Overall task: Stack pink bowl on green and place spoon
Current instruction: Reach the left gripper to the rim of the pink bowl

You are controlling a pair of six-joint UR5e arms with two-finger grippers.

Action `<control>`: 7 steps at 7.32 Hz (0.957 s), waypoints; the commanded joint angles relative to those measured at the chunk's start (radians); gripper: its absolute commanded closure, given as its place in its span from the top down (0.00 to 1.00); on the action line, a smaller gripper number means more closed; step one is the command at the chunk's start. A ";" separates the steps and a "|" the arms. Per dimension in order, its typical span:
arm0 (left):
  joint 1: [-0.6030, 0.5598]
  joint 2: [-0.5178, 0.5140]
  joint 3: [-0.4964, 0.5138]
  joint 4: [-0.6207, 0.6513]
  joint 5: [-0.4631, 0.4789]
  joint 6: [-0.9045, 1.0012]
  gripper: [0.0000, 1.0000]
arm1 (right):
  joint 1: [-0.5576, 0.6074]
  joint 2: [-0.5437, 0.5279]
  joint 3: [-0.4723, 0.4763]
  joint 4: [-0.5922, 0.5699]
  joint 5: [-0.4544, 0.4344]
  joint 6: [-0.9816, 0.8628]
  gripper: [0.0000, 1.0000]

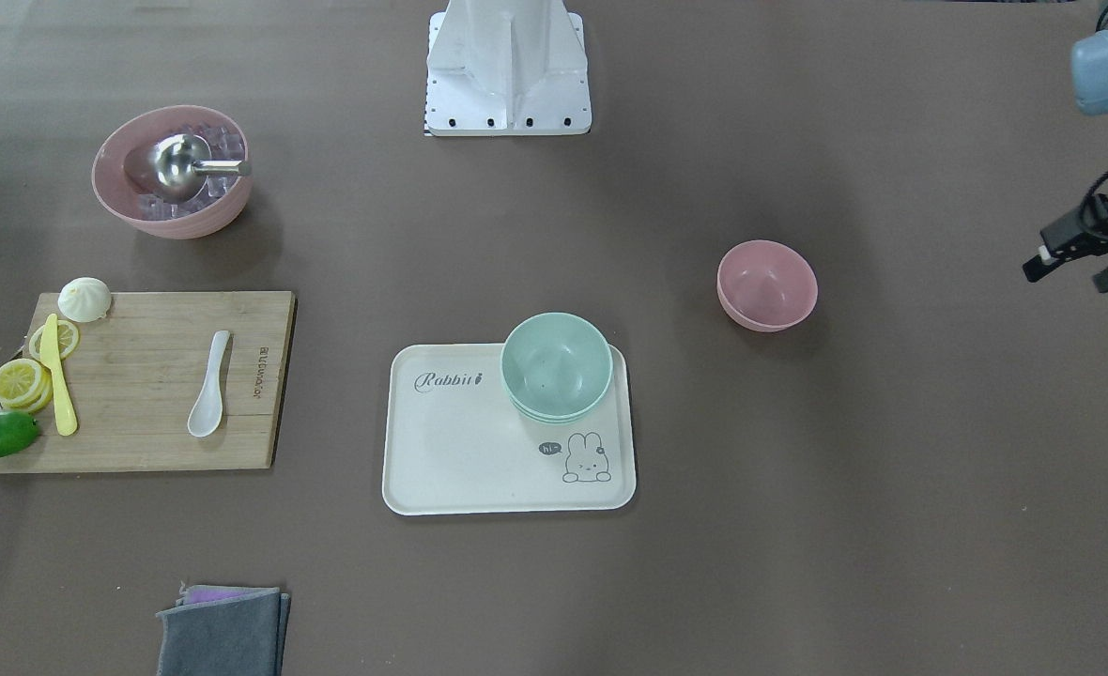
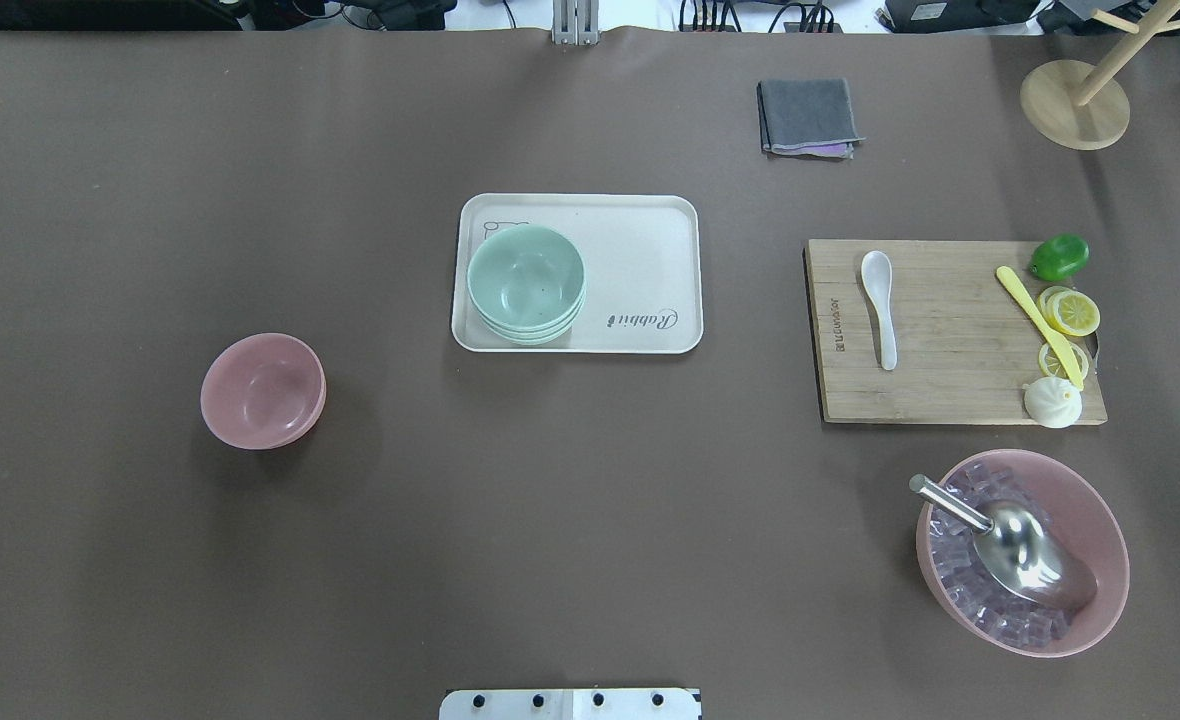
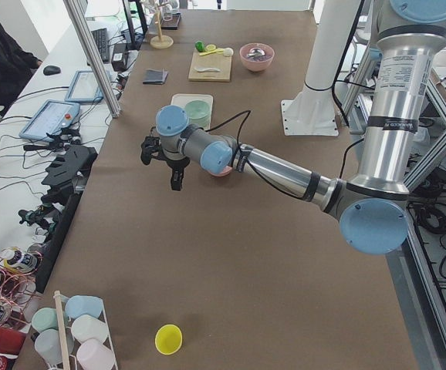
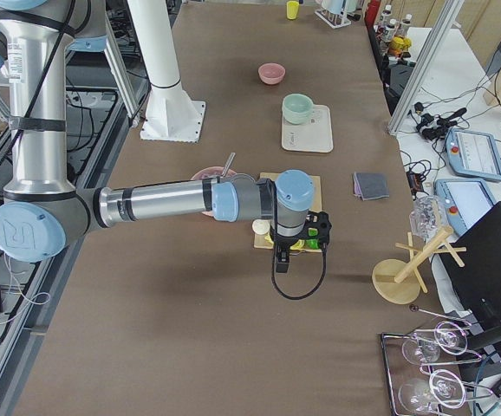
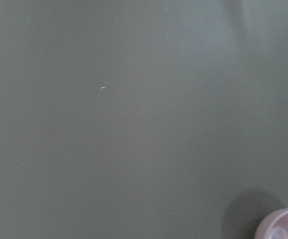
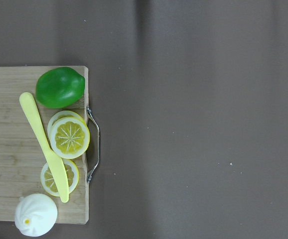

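Observation:
The small pink bowl [image 1: 767,284] stands empty on the brown table, apart from the tray; it also shows in the overhead view [image 2: 263,390] and at the corner of the left wrist view [image 5: 282,225]. The green bowls [image 1: 556,366], a nested stack, stand on a corner of the white Rabbit tray [image 1: 479,460]. The white spoon [image 1: 209,385] lies on the wooden cutting board [image 1: 141,376]. My left gripper [image 1: 1078,266] hovers open and empty beyond the pink bowl, well short of the table's end. My right gripper [image 4: 283,263] hangs over the board's handle end; I cannot tell whether it is open or shut.
A large pink bowl [image 1: 172,171] with ice cubes and a metal scoop stands near the board. On the board lie a lime [image 6: 60,87], lemon slices [image 6: 69,137], a yellow knife [image 6: 43,144] and a bun [image 6: 35,221]. A grey cloth [image 1: 223,631] and a wooden stand [image 2: 1075,100] lie farther off.

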 commanded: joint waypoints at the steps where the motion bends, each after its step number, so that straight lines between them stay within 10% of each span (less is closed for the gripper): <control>1: 0.235 0.041 -0.058 -0.216 0.148 -0.362 0.97 | -0.007 0.001 -0.002 -0.001 0.004 -0.004 1.00; 3: 0.435 0.112 -0.011 -0.481 0.331 -0.577 0.97 | -0.007 0.001 -0.005 -0.001 0.004 -0.001 1.00; 7: 0.517 0.048 0.083 -0.495 0.411 -0.625 0.89 | -0.010 0.003 -0.008 0.001 0.004 0.000 1.00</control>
